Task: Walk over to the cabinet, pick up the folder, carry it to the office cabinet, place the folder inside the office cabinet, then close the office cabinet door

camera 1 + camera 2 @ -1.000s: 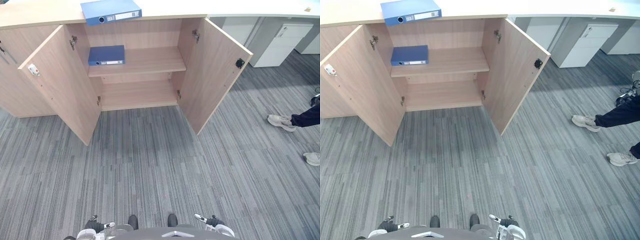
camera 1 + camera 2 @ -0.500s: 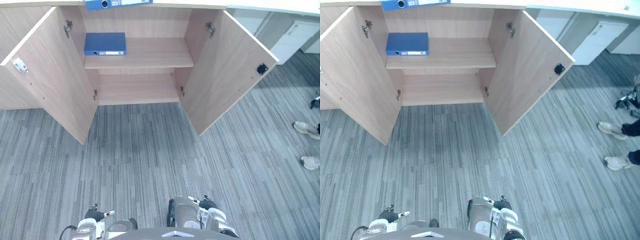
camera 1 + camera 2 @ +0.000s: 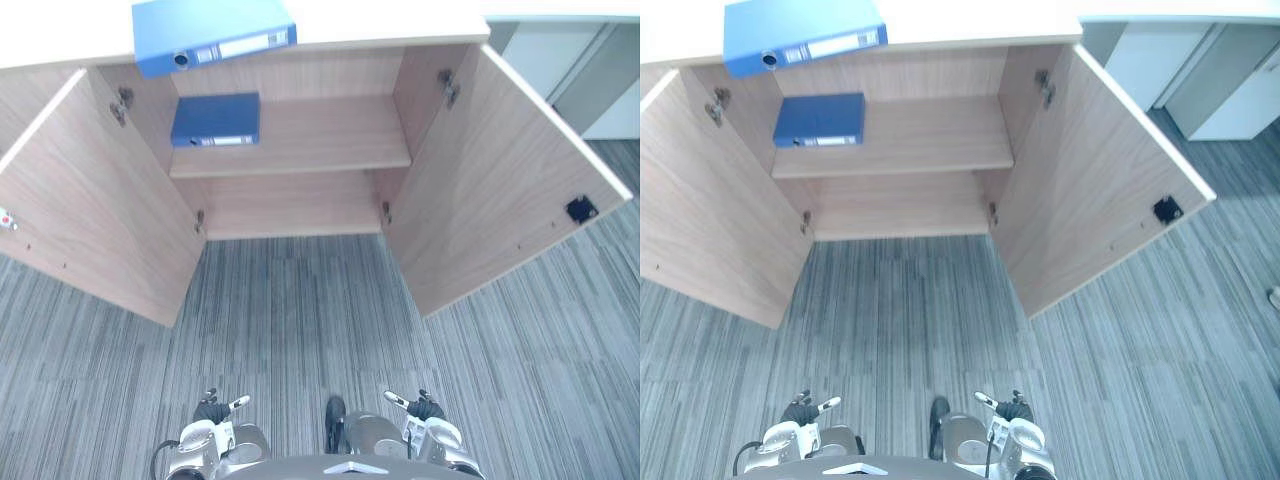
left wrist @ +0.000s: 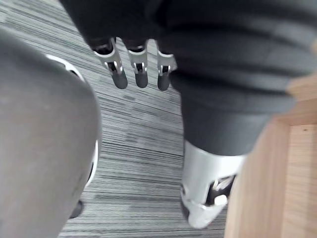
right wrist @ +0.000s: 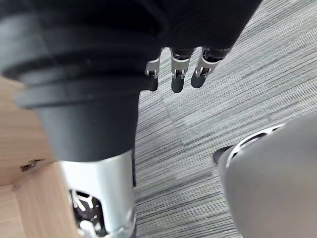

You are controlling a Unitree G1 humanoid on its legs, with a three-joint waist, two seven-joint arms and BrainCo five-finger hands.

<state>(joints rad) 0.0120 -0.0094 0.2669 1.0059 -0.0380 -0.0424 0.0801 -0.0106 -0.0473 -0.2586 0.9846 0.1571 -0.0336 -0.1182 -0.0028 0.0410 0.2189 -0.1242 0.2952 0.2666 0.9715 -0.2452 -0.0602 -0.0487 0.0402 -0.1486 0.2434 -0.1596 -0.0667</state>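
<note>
Grey striped carpet floor (image 3: 300,330) runs across the room. A low light-wood office cabinet (image 3: 300,75) stands at the far side with a pale top surface (image 3: 400,20). Both of its doors are swung wide open: the left door (image 3: 90,220) angles out to the robot's left, the right door (image 3: 500,190) out to its right. Inside are an upper shelf (image 3: 330,135) and a bottom shelf (image 3: 290,205). A white drawer unit (image 3: 1240,80) stands past the cabinet on the right.

A large blue lever-arch folder (image 3: 210,30) lies flat on the top surface toward its left part. Its spine faces the robot and pokes slightly over the front edge. A darker blue folder (image 3: 215,118) lies flat at the left end of the upper shelf, spine outward.

The left hand (image 4: 140,72) hangs low at the robot's side over the carpet, fingers loose and nearly straight, holding nothing. The right hand (image 5: 177,77) hangs the same way on the other side, fingers relaxed, nothing in it. Both are well apart from the cabinet and the folders.

A small black latch piece (image 3: 581,209) sits on the inner face of the right door near its free edge. There are metal hinges (image 3: 447,85) at the door tops.
</note>
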